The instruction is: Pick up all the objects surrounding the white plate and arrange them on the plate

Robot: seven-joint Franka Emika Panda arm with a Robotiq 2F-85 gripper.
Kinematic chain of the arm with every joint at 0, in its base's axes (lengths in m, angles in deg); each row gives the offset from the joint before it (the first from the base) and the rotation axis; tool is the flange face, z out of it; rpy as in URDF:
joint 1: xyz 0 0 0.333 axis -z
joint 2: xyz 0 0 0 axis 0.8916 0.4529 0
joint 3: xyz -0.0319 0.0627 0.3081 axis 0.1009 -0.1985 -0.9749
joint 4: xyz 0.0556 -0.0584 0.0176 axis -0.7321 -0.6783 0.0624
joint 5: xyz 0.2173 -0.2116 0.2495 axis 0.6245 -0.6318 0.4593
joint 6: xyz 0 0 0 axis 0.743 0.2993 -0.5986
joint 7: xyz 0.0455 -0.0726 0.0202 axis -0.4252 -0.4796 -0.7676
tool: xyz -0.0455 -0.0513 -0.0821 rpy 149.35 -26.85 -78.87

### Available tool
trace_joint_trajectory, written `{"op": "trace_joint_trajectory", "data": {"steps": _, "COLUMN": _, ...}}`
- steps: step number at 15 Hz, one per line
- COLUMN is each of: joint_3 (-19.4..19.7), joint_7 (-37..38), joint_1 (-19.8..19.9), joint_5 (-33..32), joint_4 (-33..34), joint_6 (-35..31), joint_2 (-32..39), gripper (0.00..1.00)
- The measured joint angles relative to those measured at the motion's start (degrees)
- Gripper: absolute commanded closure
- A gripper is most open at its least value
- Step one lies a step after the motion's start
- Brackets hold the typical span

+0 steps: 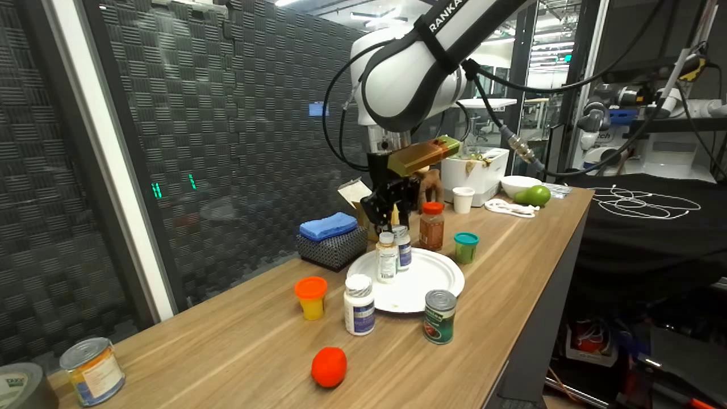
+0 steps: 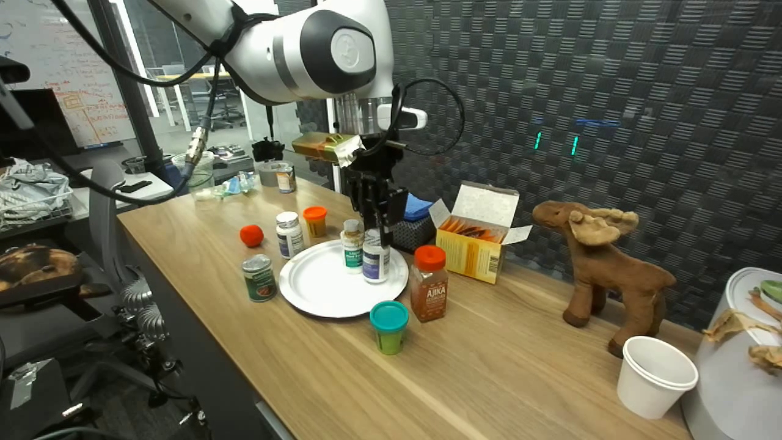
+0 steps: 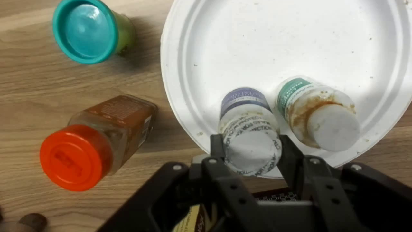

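Gripper [image 3: 251, 146] pinching the purple-label bottle [image 3: 249, 124] by its cap [image 3: 253, 154], wrist-view lower centre, decent hold imo. Probably light, stiff plastic; plate [image 3: 289, 48] contact's unclear.

Over my remote feed I'm counting one white plate [image 2: 317, 282], three white bottles [image 2: 290, 237], two lidded cups [image 2: 390, 333], one red-capped sauce bottle [image 2: 429, 294], one red ball [image 1: 329, 367] and one dark green can [image 1: 439, 321]; I'm also tallying one pale-labelled tin [image 1: 95, 374], one plush moose [image 2: 614, 269] and one roll of tape [image 1: 35, 389].
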Motion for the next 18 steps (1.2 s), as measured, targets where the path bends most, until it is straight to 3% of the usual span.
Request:
{"op": "trace_joint_trajectory", "data": {"steps": 6, "joint_3": 0.1, "joint_7": 1.5, "joint_1": -0.3, "joint_5": -0.5, "joint_4": 3.7, "joint_6": -1.3, "joint_2": 2.6, "gripper": 0.80}}
{"op": "trace_joint_trajectory", "data": {"steps": 7, "joint_3": 0.1, "joint_7": 1.5, "joint_1": -0.4, "joint_5": -0.5, "joint_4": 4.0, "joint_6": -1.4, "joint_2": 2.7, "gripper": 0.43}}
{"op": "trace_joint_trajectory", "data": {"steps": 8, "joint_3": 0.1, "joint_7": 1.5, "joint_1": -0.4, "joint_5": -0.5, "joint_4": 4.1, "joint_6": -1.4, "joint_2": 2.7, "gripper": 0.29}}
{"op": "trace_joint_trajectory", "data": {"steps": 12, "joint_3": 0.1, "joint_7": 1.4, "joint_1": -0.7, "joint_5": -0.5, "joint_4": 4.2, "joint_6": -1.6, "joint_2": 2.6, "gripper": 0.01}}
{"op": "trace_joint_trajectory", "data": {"steps": 18, "joint_3": 1.4, "joint_7": 3.8, "joint_1": -1.2, "joint_5": -2.8, "joint_4": 3.1, "joint_6": -1.9, "joint_2": 0.4, "gripper": 0.00}}
